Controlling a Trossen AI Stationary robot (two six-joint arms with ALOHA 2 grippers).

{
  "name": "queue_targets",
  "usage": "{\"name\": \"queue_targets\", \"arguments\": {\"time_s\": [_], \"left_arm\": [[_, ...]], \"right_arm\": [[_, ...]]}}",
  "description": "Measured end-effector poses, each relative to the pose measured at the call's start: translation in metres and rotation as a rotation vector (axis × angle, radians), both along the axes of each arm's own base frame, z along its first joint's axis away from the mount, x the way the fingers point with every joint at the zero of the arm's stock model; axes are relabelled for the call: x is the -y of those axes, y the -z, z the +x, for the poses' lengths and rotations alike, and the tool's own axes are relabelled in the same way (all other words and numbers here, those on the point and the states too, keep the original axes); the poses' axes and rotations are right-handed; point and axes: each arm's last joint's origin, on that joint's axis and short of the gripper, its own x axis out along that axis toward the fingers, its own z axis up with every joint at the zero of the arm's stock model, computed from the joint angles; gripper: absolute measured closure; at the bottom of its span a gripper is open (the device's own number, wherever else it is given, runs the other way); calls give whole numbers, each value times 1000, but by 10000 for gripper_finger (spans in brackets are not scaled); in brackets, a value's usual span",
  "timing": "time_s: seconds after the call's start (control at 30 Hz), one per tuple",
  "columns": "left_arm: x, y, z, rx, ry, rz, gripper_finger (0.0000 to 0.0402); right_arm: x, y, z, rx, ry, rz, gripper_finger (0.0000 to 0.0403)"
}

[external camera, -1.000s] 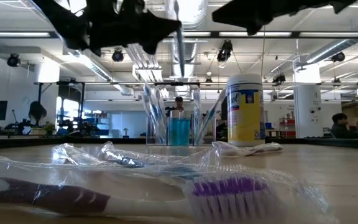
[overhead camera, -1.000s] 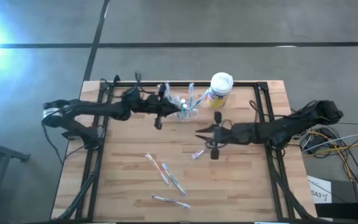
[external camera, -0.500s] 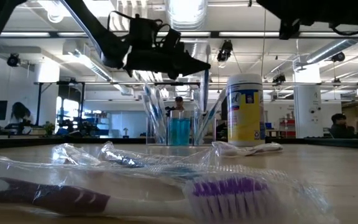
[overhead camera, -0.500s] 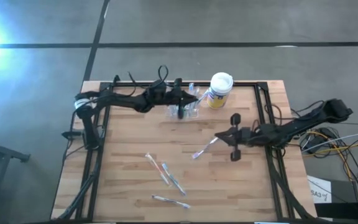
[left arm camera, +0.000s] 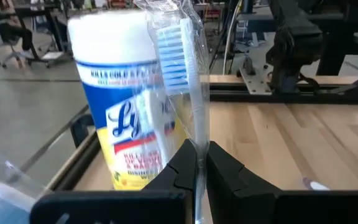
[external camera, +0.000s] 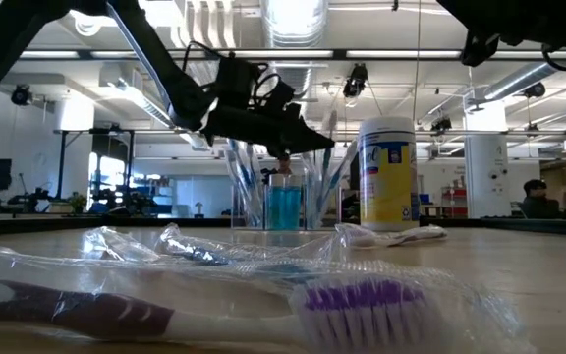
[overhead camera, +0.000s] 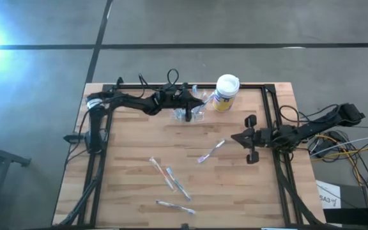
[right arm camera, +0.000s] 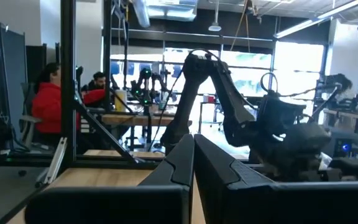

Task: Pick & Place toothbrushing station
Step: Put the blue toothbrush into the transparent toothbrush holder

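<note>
Clear-wrapped toothbrush (left arm camera: pixel 178 68) stays pinched upright in my left gripper (left arm camera: pixel 196 163) above the toothbrushing station (overhead camera: pixel 193 113) for dropping in; right gripper (overhead camera: pixel 235 137) waits, jaws closed and empty.

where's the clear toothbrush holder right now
In the high view the clear toothbrush holder stands near the table's far edge, just left of the white-lidded canister, under the left gripper.

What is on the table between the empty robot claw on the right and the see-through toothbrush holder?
In the high view, between the right gripper and the toothbrushing station there is only bare wooden table; the wrapped toothbrush lies off to the side.
</note>
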Motion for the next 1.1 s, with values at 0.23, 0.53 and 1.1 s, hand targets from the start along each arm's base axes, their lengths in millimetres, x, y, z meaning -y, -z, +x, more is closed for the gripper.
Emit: {"name": "queue_targets", "arguments": {"time_s": [0.23, 0.53, 1.1], "left_arm": [[-2, 18, 4, -32, -27, -50, 387], [-4, 31, 7, -34, -32, -71, 387], [-3, 12, -1, -40, -55, -211, 246]], "right_arm": [[-1, -1, 4, -15, 4, -13, 395], [-2, -1, 8, -28, 10, -27, 395], [-2, -1, 8, -29, 12, -27, 394]]}}
